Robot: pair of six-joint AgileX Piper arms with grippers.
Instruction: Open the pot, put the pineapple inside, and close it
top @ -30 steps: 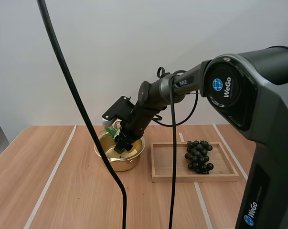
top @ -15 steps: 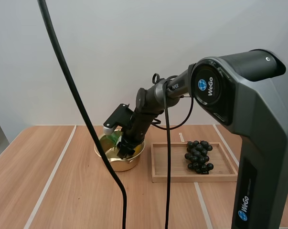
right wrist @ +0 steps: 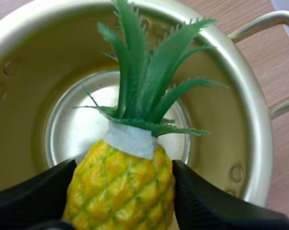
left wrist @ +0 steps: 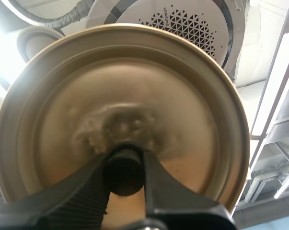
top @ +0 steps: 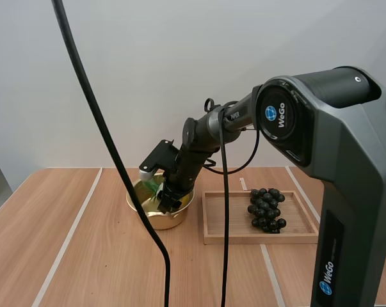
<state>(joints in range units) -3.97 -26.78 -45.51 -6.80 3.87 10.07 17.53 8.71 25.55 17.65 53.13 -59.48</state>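
light wood worktop (top: 84,256) with pale stripes runs under a plain white wall. on it stand a gold pot (top: 155,220), lidless, and just to its right a wooden tray (top: 225,229) carrying a bunch of dark grapes (top: 265,209).

the right end effector (right wrist: 123,167) is clamped on the pineapple (right wrist: 119,187), its two black fingers (right wrist: 206,203) set apart by the width of the fruit and pressed against its yellow sides. in the high view that end effector (top: 167,203) reaches down at the mouth of the pot, with a bit of green leaf showing beside it over the rim. whether the fruit touches the bottom of the pot i cannot tell.

the left end effector (left wrist: 124,163) grips the lid (left wrist: 149,96) by its dark knob (left wrist: 124,172), the ribbed fingers pinching the knob from both sides.

the pineapple is small, with a yellow body scored in a green diamond pattern, a white band at the neck and a crown of long green spiky leaves. from the right wrist view the leaves point into the open pot, whose shiny round floor and riveted inner wall lie behind them; one looped handle (right wrist: 264,24) juts from the rim over the wood. the lid is round, matte gold, with a raised rim.
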